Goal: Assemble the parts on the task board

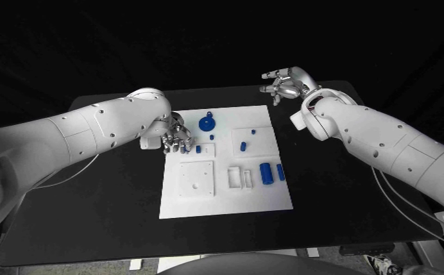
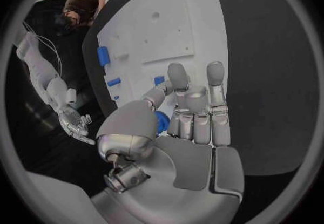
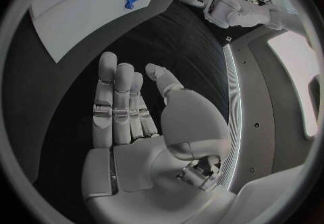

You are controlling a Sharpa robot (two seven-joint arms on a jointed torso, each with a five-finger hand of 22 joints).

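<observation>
Lying on the task board (image 1: pixel 264 199), blue parts (image 1: pixel 272 172) sit loose.

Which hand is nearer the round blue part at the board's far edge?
Left. The left hand sits just beside the round blue part; the right hand hovers off the task board, beyond its far corner.

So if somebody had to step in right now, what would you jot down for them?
Left hand: over the task board, at its far left corner, pinching a small blue part.
Right hand: open, holding nothing, raised off the board's far right corner.
On the board: round blue part, two blue cylinders, several small blue pieces.
Done: cannot tell. Left: seat the held part, then the loose ones.
</observation>
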